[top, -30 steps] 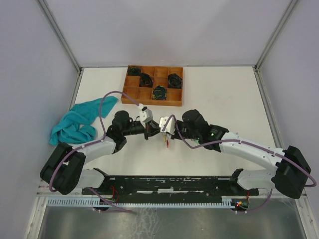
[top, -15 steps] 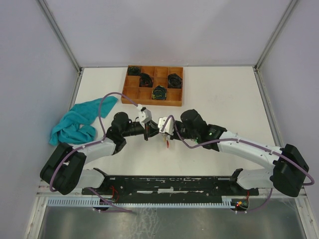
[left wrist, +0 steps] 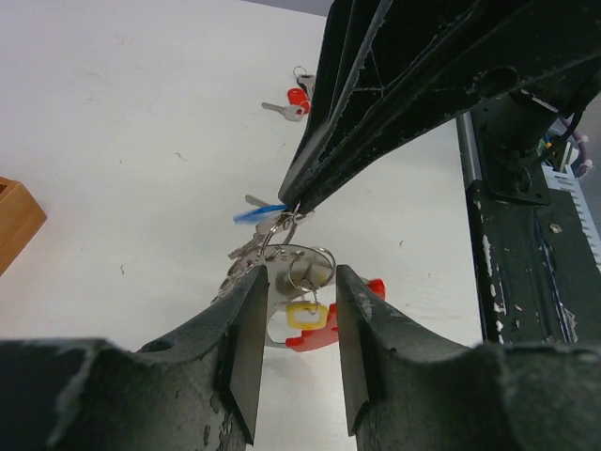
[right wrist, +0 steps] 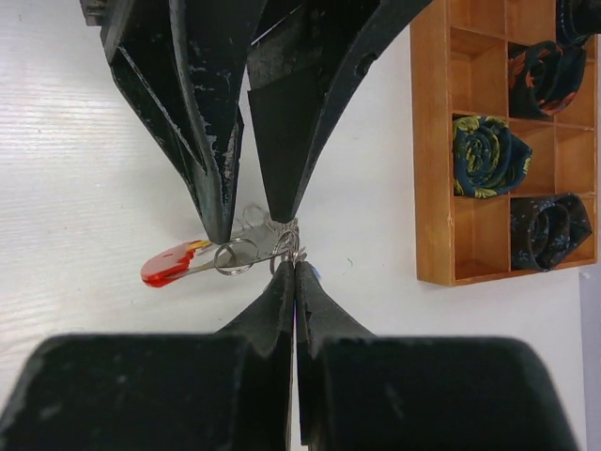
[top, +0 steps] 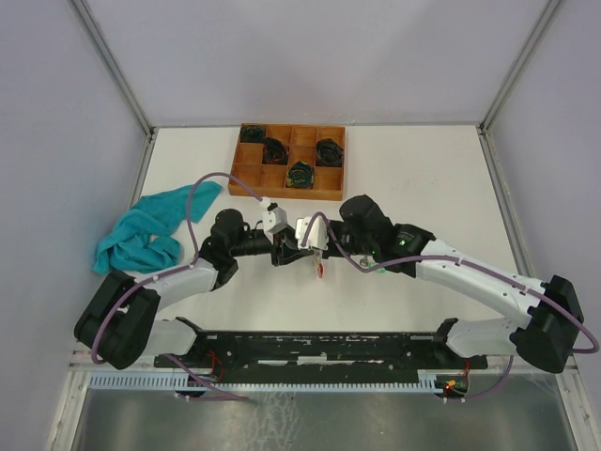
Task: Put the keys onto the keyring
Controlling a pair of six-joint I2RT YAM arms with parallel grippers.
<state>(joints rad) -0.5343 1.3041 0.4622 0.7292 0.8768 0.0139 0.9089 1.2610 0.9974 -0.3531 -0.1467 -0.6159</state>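
A silver keyring (left wrist: 302, 259) hangs above the table with keys on it, one with a yellow tag (left wrist: 307, 316), one with a blue tag (left wrist: 255, 215). A red tag (left wrist: 329, 335) hangs there too. My right gripper (right wrist: 296, 266) is shut on the keyring (right wrist: 235, 256) and holds it from above in the left wrist view. My left gripper (left wrist: 300, 282) is open, its two fingers on either side of the ring, the left one close against it. Another key with a red tag (left wrist: 293, 99) lies loose on the table further off. From above, both grippers (top: 293, 247) meet at the table's middle.
A wooden divided tray (top: 286, 193) with black coiled bundles stands at the back centre, also to the right in the right wrist view (right wrist: 432, 141). A teal cloth (top: 146, 230) lies crumpled at the left. The black rail of the arm bases (top: 310, 348) runs along the near edge.
My left gripper was shut and has opened around the keyring. The right gripper has stayed shut on the ring, its arm shifting slightly back and left.
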